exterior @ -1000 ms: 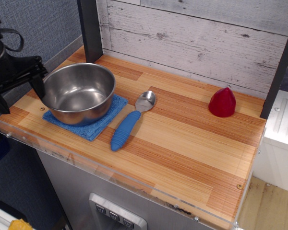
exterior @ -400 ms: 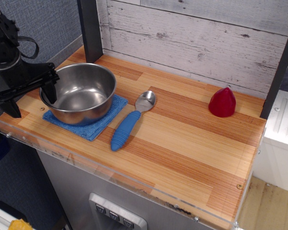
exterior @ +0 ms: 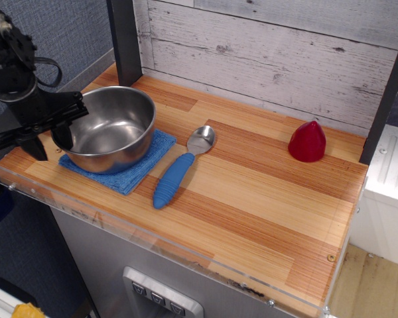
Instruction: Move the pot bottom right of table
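From the one camera view, the pot (exterior: 111, 129) sits on a blue cloth (exterior: 136, 169) at the left end of the bench (exterior: 265, 199). The claw (exterior: 50, 138) is open at the pot's left rim, one finger inside, one outside. The free corner lies far off to the right and toward the front

Open worktop (exterior: 265, 212) lay across the front right, while the blue-handled spoon (exterior: 179, 169) just beside the pot (exterior: 109, 129) and the red cone (exterior: 307, 141) near the back wall stood as obstacles.
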`<action>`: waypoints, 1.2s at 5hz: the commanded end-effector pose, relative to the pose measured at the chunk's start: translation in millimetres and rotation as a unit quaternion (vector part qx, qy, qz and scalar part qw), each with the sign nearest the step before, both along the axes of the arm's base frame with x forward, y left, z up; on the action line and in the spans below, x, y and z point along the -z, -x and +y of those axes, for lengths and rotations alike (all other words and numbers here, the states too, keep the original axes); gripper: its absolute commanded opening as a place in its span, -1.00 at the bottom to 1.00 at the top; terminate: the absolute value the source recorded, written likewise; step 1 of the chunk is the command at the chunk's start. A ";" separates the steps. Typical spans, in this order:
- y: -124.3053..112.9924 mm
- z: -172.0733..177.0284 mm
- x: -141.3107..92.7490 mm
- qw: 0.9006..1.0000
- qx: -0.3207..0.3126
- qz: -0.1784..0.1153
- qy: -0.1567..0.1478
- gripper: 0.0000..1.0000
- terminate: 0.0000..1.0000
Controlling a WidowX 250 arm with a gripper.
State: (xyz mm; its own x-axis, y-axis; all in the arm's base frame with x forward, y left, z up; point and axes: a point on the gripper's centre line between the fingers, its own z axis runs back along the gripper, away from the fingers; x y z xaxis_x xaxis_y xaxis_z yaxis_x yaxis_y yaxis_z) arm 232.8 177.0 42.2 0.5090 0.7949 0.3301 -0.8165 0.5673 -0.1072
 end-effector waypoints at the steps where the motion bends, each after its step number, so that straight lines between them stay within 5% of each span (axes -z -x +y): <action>1: 0.3 3.5 -0.2 1.000 -0.001 -0.005 -0.012 -1.00 -1.00; 3: -2.5 7.9 -13.0 1.000 0.000 -0.021 -0.015 -1.00 -1.00; 6: -19.4 -18.8 -83.9 0.993 0.044 -0.095 -0.054 -1.00 -1.00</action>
State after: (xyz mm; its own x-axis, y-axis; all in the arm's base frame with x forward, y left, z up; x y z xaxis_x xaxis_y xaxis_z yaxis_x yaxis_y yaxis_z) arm 252.8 155.3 114.5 0.5215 0.7098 0.4735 -0.7337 0.6563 -0.1760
